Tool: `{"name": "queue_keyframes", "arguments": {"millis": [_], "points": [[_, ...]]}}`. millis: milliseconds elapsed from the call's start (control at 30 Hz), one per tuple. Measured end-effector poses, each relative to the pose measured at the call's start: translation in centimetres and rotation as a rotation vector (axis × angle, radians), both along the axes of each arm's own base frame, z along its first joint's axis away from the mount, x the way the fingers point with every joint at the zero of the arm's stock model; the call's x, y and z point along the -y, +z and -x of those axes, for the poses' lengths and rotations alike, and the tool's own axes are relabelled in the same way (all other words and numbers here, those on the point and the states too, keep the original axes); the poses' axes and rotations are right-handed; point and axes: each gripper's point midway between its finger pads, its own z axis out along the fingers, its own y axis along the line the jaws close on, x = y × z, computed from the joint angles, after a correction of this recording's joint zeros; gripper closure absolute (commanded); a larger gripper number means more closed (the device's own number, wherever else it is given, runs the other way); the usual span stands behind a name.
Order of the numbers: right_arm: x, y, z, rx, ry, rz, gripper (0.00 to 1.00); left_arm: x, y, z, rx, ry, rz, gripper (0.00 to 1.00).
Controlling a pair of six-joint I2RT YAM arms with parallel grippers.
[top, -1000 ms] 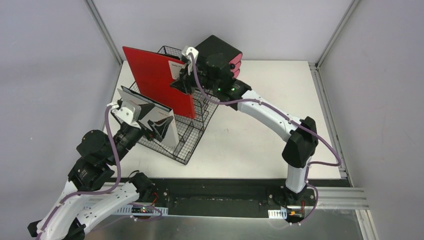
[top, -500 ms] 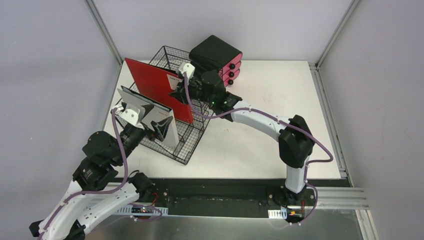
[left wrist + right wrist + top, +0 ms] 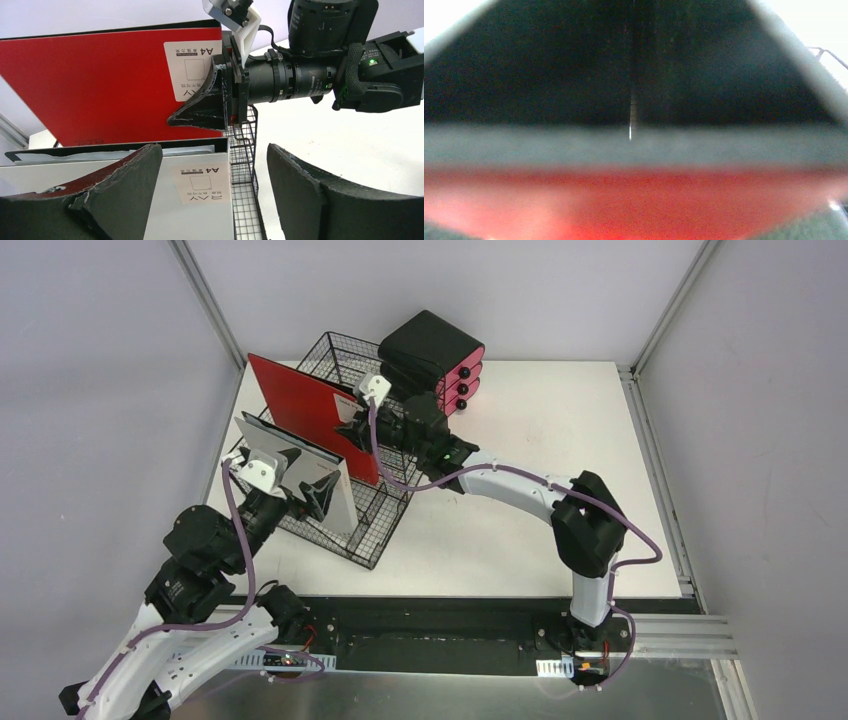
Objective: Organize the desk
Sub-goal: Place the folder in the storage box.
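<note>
At the far left corner of the tabletop (image 3: 540, 440), a wire rack (image 3: 375, 530) was standing. A red folder (image 3: 300, 410) was held upright at it, clamped at its labelled edge by the right fingers (image 3: 205, 107). Whether its bottom edge rested on the rack floor could not be told.

The left fingers (image 3: 125, 190) were spread apart. The free edge of a white folder (image 3: 190, 220), which stood in the rack nearer to the arms, lay between them but was not gripped.

The step in hand was judged to be the lowering of the red folder into a slot behind the white one. For this it should be held parallel to the white folder and lowered straight. It should be let go only when it is carried by the rack.

The upper wires and the dividers were edges where a lower corner could be caught. A drawer box (image 3: 430, 345) stood just behind the rack, and the side wall (image 3: 100, 390) was near on the left. Open room for withdrawing was seen only to the right, over the bare tabletop.
</note>
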Motion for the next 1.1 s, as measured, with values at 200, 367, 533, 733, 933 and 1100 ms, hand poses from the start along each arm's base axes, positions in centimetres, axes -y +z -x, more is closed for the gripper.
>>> {"name": "queue_keyframes", "arguments": {"millis": [200,367,533,733,933,1100], "points": [[0.3,-1.0,-0.4,-0.010,-0.049,-0.011,0.99,-0.1,-0.3,-0.2,-0.002,0.009,-0.012,0.21],[0.3,-1.0,-0.4,0.001,-0.057,-0.036,0.87,-0.1,-0.4,-0.2,0.001,0.009,-0.024,0.21],[0.3,-0.7,-0.2,0.004,-0.059,-0.063,1.00,0.2,-0.7,-0.5,-0.008,0.010,-0.036,0.21],[0.1,-0.4,-0.3,-0.076,-0.087,-0.089,1.00,0.1,-0.9,-0.7,-0.012,0.016,-0.041,0.21],[-0.2,-0.4,0.0,-0.112,-0.106,-0.100,0.96,0.1,-0.8,-0.7,-0.010,0.016,-0.039,0.21],[-0.6,-0.8,0.7,-0.089,-0.106,-0.101,0.82,0.1,-0.7,-0.7,-0.007,0.015,-0.037,0.21]]}}
